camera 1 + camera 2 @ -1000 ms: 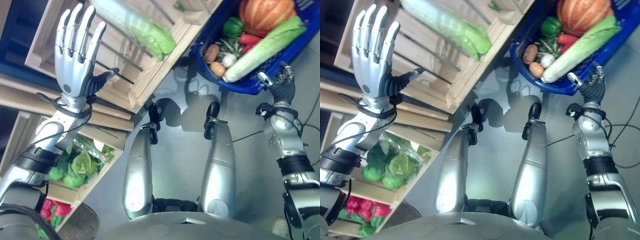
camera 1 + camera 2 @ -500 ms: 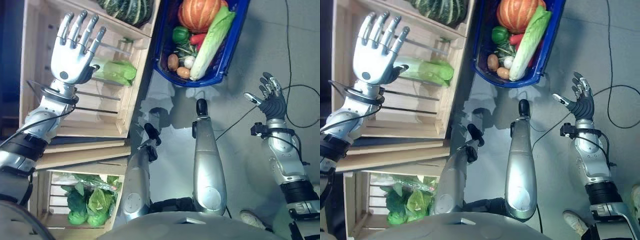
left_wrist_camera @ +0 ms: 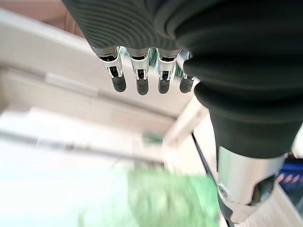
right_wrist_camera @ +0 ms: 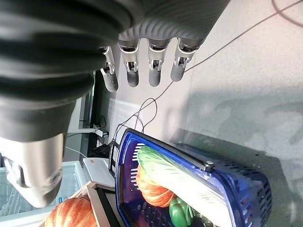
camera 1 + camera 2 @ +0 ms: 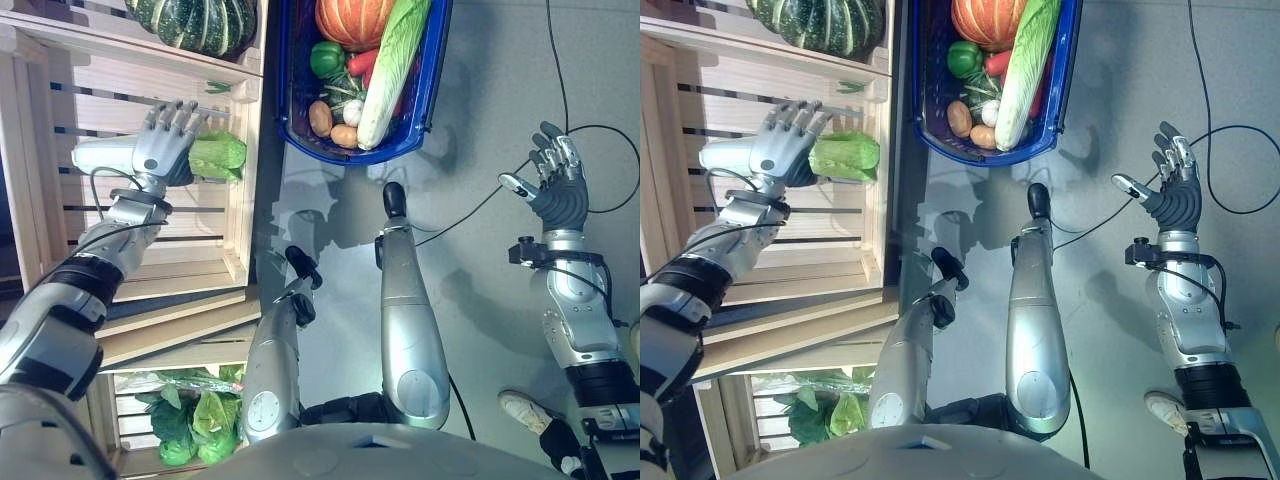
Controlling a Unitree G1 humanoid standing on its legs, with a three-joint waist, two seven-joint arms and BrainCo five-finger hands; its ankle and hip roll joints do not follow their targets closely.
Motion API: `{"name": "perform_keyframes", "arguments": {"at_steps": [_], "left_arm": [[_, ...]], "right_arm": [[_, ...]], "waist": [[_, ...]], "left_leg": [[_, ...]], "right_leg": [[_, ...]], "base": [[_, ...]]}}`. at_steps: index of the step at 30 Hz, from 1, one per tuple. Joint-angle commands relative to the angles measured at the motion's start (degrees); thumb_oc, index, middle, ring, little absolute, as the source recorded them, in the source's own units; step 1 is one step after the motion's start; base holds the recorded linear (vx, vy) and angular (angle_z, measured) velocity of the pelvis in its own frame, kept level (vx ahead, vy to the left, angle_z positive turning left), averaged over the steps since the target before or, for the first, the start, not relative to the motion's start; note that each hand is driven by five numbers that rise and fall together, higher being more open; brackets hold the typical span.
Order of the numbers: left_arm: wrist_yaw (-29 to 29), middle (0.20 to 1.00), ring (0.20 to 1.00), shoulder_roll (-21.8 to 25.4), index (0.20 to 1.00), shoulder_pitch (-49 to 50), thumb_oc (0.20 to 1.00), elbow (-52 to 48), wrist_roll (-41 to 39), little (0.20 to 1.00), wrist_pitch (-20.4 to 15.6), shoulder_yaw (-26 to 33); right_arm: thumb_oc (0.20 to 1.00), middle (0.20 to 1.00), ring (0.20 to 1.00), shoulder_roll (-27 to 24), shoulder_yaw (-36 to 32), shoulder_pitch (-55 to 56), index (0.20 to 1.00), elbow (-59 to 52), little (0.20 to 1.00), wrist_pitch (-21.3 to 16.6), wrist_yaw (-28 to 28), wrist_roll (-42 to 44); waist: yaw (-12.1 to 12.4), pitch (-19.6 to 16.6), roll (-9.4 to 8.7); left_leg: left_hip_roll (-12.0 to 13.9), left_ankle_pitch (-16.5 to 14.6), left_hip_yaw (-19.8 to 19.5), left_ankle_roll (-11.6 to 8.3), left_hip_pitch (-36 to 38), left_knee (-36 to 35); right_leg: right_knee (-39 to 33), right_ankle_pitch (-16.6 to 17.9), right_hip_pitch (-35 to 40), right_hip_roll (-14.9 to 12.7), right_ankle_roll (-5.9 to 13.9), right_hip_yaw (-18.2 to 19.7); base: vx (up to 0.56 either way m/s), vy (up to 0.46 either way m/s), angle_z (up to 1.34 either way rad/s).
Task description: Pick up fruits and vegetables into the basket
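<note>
A long pale-green cabbage (image 5: pixel 220 155) lies in a wooden crate (image 5: pixel 243 230) on my left. My left hand (image 5: pixel 158 150) is open and spread over the cabbage's middle, with the leafy end past its fingers (image 3: pixel 139 85); the green leaves (image 3: pixel 165 203) show blurred beneath it. Whether the hand touches the cabbage I cannot tell. The blue basket (image 5: pixel 432 90) stands on the floor ahead, holding an orange pumpkin (image 5: pixel 350 15), another long cabbage (image 5: pixel 385 60), a green pepper (image 5: pixel 325 58) and potatoes (image 5: pixel 320 118). My right hand (image 5: pixel 558 195) hangs open and empty, right of the basket.
A dark green striped squash (image 5: pixel 195 22) sits in the crate above the cabbage. A lower crate holds leafy greens (image 5: pixel 195 425). Black cables (image 5: pixel 590 120) run over the grey floor at the right. A white shoe (image 5: pixel 525 408) shows at the lower right.
The camera has swung, shifting the whole picture. My left hand has come down from above the crate onto the cabbage. My right hand has moved off the basket's rim and out to the right.
</note>
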Motion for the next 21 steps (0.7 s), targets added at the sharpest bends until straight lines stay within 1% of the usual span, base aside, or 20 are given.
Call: {"name": "perform_keyframes", "arguments": {"at_steps": [1, 2, 6, 7, 9, 11, 14, 15, 18, 19, 20, 21], "left_arm": [[-0.49, 1.000, 1.000, 0.74, 1.000, 2.19, 1.000, 4.56, -4.14, 1.000, 1.68, 3.45], [-0.85, 1.000, 1.000, 0.49, 1.000, 2.72, 1.000, 5.13, -4.21, 1.000, 1.98, 3.32], [-1.88, 1.000, 1.000, -0.02, 1.000, 2.98, 1.000, 7.24, -6.59, 1.000, 2.57, 3.54], [-2.19, 1.000, 1.000, -0.31, 1.000, 3.12, 1.000, 7.96, -7.58, 1.000, 3.55, 3.66], [-1.33, 1.000, 1.000, -0.44, 1.000, 3.54, 1.000, 8.53, -6.12, 1.000, 5.65, 4.30], [1.22, 1.000, 1.000, -0.19, 1.000, 3.57, 1.000, 9.77, -2.36, 1.000, 9.36, 4.30], [4.53, 1.000, 1.000, 0.56, 1.000, 3.11, 1.000, 11.11, 0.36, 1.000, 13.88, 3.73], [6.04, 1.000, 1.000, 0.86, 1.000, 3.24, 1.000, 11.03, 2.34, 1.000, 16.11, 3.79], [8.23, 1.000, 1.000, 1.43, 1.000, 2.65, 1.000, 10.66, 5.30, 1.000, 20.23, 3.95], [8.39, 1.000, 1.000, 1.51, 1.000, 2.49, 1.000, 10.56, 5.70, 1.000, 20.83, 4.04], [9.28, 1.000, 1.000, 1.67, 1.000, 2.32, 1.000, 10.23, 5.88, 1.000, 21.90, 4.02], [10.47, 1.000, 1.000, 1.60, 1.000, 2.17, 1.000, 10.06, 6.73, 1.000, 22.24, 4.30]], "right_arm": [[1.000, 1.000, 1.000, -2.35, -4.22, 1.73, 1.000, -4.46, 1.000, -3.70, -0.86, -0.75], [1.000, 1.000, 1.000, -2.23, -4.15, 2.15, 1.000, -4.50, 1.000, -3.55, -0.90, -0.75], [1.000, 1.000, 1.000, -2.05, -4.19, 1.77, 1.000, -4.87, 1.000, -3.69, -1.33, -0.76], [1.000, 1.000, 1.000, -2.06, -4.30, 1.79, 1.000, -5.29, 1.000, -3.47, -1.56, -0.82], [1.000, 1.000, 1.000, -2.16, -4.55, 2.02, 1.000, -5.69, 1.000, -3.34, -2.06, -1.11], [1.000, 1.000, 1.000, -2.41, -4.60, 1.93, 1.000, -5.73, 1.000, -3.60, -2.75, -1.58], [1.000, 1.000, 1.000, -2.90, -4.73, 1.77, 1.000, -5.47, 1.000, -4.41, -3.78, -2.23], [1.000, 1.000, 1.000, -3.11, -4.84, 1.84, 1.000, -5.50, 1.000, -4.52, -4.49, -2.87], [1.000, 1.000, 1.000, -3.50, -4.47, 1.66, 1.000, -5.47, 1.000, -5.07, -6.43, -4.71], [1.000, 1.000, 1.000, -3.56, -4.44, 1.64, 1.000, -5.44, 1.000, -5.22, -6.60, -5.03], [1.000, 1.000, 1.000, -3.71, -4.27, 1.65, 1.000, -5.42, 1.000, -5.59, -7.30, -5.75], [1.000, 1.000, 1.000, -3.79, -4.14, 1.65, 1.000, -5.22, 1.000, -5.84, -7.78, -6.57]], "waist": [[-3.08, -1.62, 2.78], [-2.92, -1.62, 2.70], [-2.42, -1.62, 2.43], [-2.25, -1.62, 2.37], [-2.07, -1.62, 2.37], [-1.92, -1.62, 2.37], [-1.77, -1.62, 2.25], [-1.64, -1.62, 2.23], [-1.32, -1.62, 2.24], [-1.30, -1.62, 2.23], [-1.19, -1.62, 2.27], [-1.09, -1.62, 2.25]], "left_leg": [[0.34, -0.52, -2.12, 1.16, -11.29, 7.88], [0.33, -2.37, -2.75, 0.74, -10.56, 8.77], [0.15, -3.01, -2.95, 1.18, -12.51, 10.11], [0.00, -3.30, -3.06, 1.39, -13.18, 10.69], [-0.19, -3.65, -3.13, 1.71, -13.90, 11.34], [-0.25, -4.08, -3.26, 1.98, -14.73, 12.12], [-0.22, -4.83, -3.26, 2.34, -16.02, 13.57], [-0.16, -5.01, -3.24, 2.38, -16.40, 13.94], [-0.17, -5.59, -3.20, 2.74, -17.53, 14.74], [-0.15, -5.73, -3.23, 2.76, -17.76, 14.98], [-0.17, -6.02, -3.28, 2.83, -18.17, 15.43], [-0.20, -6.25, -3.29, 2.95, -18.45, 15.72]], "right_leg": [[-3.28, -0.51, -0.37, -0.72, 3.30, -0.28], [-2.52, -2.38, 0.61, -0.73, 3.73, -0.20], [-2.19, -2.27, -0.70, -0.67, 3.71, -0.04], [-1.91, -2.22, -1.25, -0.65, 3.71, -0.01], [-1.70, -2.08, -1.95, -0.69, 3.73, 0.14], [-1.45, -1.99, -2.68, -0.81, 3.70, 0.52], [-0.91, -1.85, -3.83, -0.92, 3.55, 0.99], [-0.79, -1.71, -4.19, -1.03, 3.56, 1.07], [-0.76, -1.35, -5.15, -1.23, 3.47, 1.37], [-0.72, -1.31, -5.32, -1.25, 3.49, 1.46], [-0.61, -1.15, -5.68, -1.35, 3.48, 1.56], [-0.56, -1.03, -5.91, -1.44, 3.46, 1.59]], "base": [[0.01, 0.066, -0.03], [0.08, 0.073, -0.02], [0.02, 0.049, 0.03], [0.01, 0.056, 0.03], [0.02, 0.069, 0.02], [0.02, 0.067, -0.02], [0.01, 0.048, -0.03], [0.01, 0.038, -0.04], [0.00, 0.022, -0.03], [0.00, 0.030, 0.02], [0.01, 0.032, 0.05], [0.01, 0.033, 0.07]]}}
